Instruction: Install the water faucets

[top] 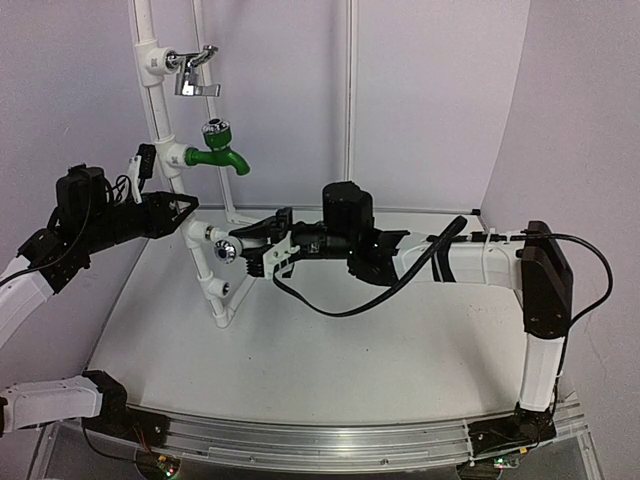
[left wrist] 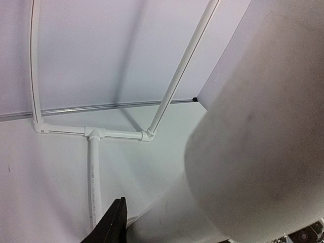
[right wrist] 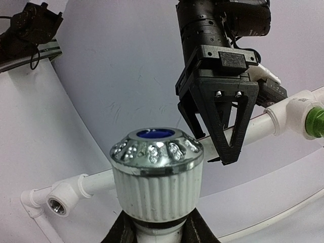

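**White faucet held at the pipe frame, one socket open**

A white pipe frame (top: 152, 70) stands near the far left corner of the counter (top: 350, 350). A chrome lever tap (top: 195, 72) and a green tap (top: 220, 150) are mounted on its upper part. Lower down, the right gripper (top: 250, 250) is closed around a white faucet (right wrist: 157, 182), holding it against a side fitting of the frame. Whether its thread has entered the fitting is hidden. Below it, another socket (right wrist: 56, 205) sits empty, so the job looks about midway at best.

The faucet has a ribbed white plastic body topped by a shiny dimpled knob (right wrist: 157, 149) with a blue centre.

The left gripper (top: 183, 216) is narrowed on the frame's slanted bar just above, apparently steadying it.
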### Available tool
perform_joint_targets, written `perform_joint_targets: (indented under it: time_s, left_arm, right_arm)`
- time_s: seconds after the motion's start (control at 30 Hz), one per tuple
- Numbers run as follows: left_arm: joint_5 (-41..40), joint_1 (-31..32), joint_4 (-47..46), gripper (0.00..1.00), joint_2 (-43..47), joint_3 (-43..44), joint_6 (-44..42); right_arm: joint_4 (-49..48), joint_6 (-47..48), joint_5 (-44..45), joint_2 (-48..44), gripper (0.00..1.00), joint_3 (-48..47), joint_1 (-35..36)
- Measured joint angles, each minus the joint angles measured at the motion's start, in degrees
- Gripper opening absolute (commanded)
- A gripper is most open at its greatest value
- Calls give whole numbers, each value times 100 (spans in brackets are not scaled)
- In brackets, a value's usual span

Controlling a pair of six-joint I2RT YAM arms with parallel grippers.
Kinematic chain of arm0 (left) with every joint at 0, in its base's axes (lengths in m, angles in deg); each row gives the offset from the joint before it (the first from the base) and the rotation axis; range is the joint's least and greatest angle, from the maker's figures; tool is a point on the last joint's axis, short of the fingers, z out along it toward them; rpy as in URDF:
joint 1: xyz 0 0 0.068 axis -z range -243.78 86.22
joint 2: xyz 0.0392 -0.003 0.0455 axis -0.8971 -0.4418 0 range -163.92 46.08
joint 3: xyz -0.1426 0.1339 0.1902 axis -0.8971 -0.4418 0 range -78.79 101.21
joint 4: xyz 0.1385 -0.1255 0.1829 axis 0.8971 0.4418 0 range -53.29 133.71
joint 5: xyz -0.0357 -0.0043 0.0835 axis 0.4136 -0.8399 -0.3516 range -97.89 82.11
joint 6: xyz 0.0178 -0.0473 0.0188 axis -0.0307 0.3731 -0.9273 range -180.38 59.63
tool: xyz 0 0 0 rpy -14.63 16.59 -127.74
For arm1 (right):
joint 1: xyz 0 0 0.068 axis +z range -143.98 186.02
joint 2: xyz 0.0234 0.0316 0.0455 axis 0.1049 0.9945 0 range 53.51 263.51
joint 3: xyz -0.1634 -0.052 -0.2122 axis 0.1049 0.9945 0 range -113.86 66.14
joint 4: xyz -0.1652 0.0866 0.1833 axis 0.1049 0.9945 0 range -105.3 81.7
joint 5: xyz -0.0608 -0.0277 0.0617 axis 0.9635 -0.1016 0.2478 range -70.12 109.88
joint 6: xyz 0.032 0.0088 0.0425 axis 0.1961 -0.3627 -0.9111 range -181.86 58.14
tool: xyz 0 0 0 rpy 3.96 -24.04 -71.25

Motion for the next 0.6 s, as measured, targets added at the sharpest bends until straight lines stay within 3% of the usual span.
perform_joint_targets:
  time_s: [0.6]
  left_arm:
    - [-59, -20, -125, 0, 14, -67, 3]
  right_arm:
    - [-301, -671, -87, 156, 0, -87, 0]
